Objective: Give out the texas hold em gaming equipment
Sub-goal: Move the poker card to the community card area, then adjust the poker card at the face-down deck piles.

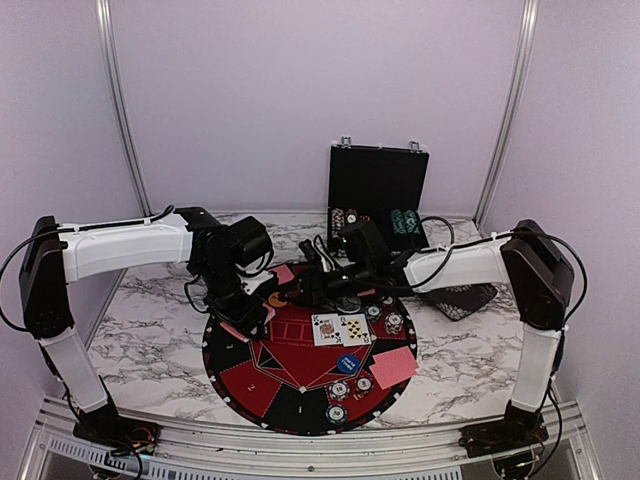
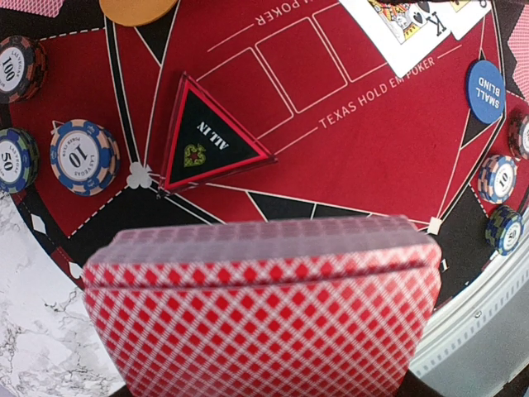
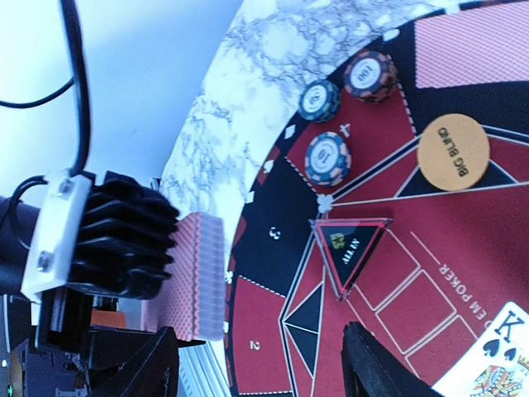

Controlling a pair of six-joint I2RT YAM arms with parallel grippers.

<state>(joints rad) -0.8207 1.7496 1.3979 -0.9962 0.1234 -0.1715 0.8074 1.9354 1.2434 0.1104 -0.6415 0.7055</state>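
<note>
My left gripper [image 1: 246, 316] is shut on a deck of red-backed playing cards [image 2: 260, 314], held just above the left part of the round mat [image 1: 300, 400]; the deck hides its fingers. The deck also shows in the right wrist view [image 3: 198, 277]. My right gripper [image 3: 260, 364] is open and empty, hovering over the mat's far side [image 1: 303, 288]. Two face-up cards [image 1: 340, 328] lie mid-mat. A red-backed card [image 1: 393, 366] lies at the right, the blue small-blind disc [image 2: 485, 91] beside it. The orange big-blind disc [image 3: 453, 151] and striped chips [image 3: 328, 157] lie on the mat.
A black-and-red "ALL IN" triangle [image 2: 211, 136] lies on the mat. An open black chip case [image 1: 378, 190] stands at the back with chips in it. A black patterned dish [image 1: 462, 298] sits under the right arm. More chips [image 1: 340, 390] lie along the mat's near edge.
</note>
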